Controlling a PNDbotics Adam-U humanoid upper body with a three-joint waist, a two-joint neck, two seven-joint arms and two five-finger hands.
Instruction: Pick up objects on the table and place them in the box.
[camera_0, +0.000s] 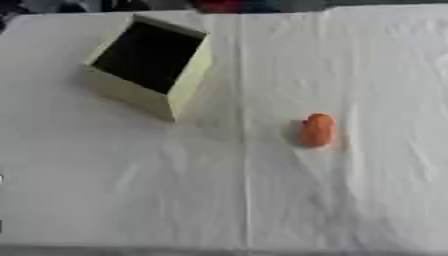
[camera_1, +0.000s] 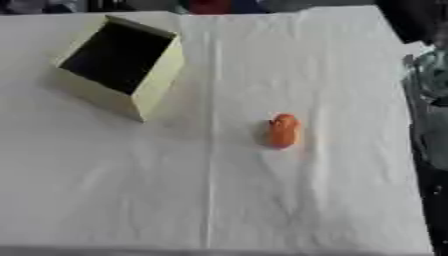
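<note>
Trouble, we judge, would come from the small rounded orange object (camera_0: 317, 129) rolling when pinched. In the left eye view it lies on the white surface (camera_0: 131, 200), well apart from the pale box (camera_0: 188, 80), which sits tilted, perhaps tippable. In the right eye view, open cloth surrounds both; the surface's right edge lies near. We cannot make out a robot hand clearly enough to tell its state.

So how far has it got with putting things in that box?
Nothing looks done yet: what shows of the inside of the pale yellow box is dark, with nothing visible in it. Whether anything is in hand we cannot tell: no robot hand can be made out clearly. Left to do: the orange object lies on the white cloth, apart from the box and to its right.
</note>
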